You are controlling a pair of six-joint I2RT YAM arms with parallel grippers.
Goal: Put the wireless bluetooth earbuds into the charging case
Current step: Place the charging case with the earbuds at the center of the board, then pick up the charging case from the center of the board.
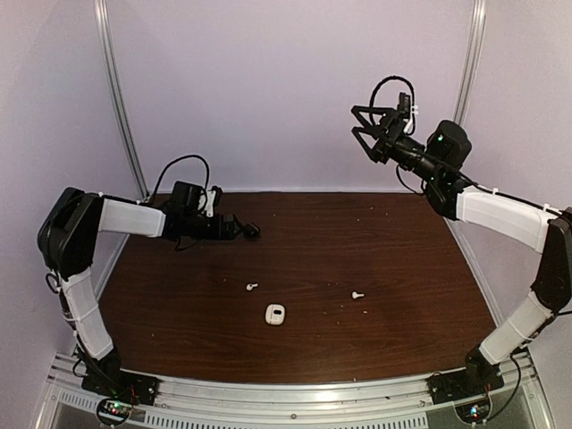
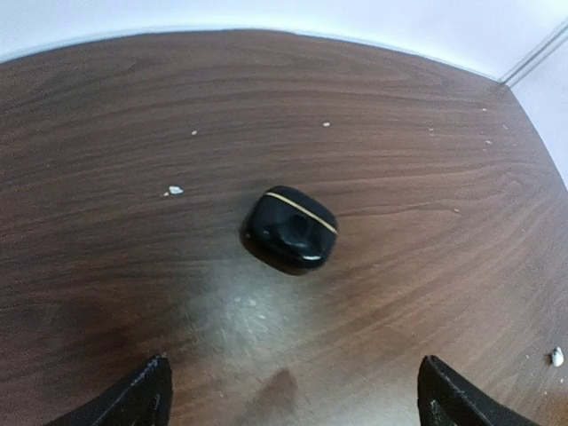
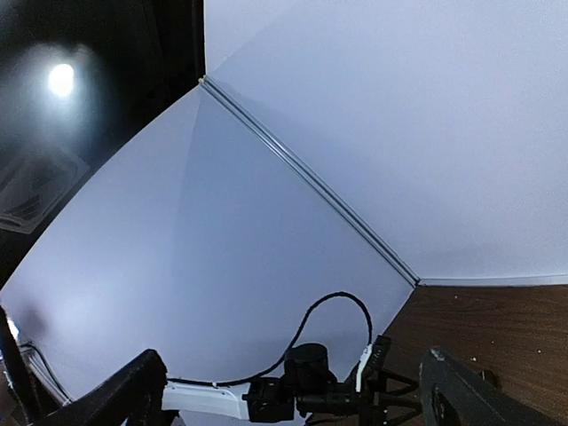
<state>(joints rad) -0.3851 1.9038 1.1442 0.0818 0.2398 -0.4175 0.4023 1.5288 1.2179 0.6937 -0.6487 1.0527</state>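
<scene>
A black charging case (image 2: 290, 229) with a thin gold line lies closed on the wooden table (image 2: 106, 133), just ahead of my left gripper (image 2: 293, 404). That gripper is open, with nothing between its fingertips (image 2: 142, 399). From above, the left gripper (image 1: 238, 229) sits low at the back left, beside the black case (image 1: 253, 231). Two white earbuds (image 1: 251, 287) (image 1: 357, 293) lie apart mid-table. A small white charging case (image 1: 274, 314) rests nearer the front. My right gripper (image 1: 366, 127) hangs open high at the back right, holding nothing.
Pale crumbs (image 2: 175, 190) dot the table. A small white thing (image 2: 556, 357) lies at the right edge of the left wrist view. The right wrist view shows the lilac walls, a corner rail (image 3: 302, 173) and the left arm (image 3: 306, 390).
</scene>
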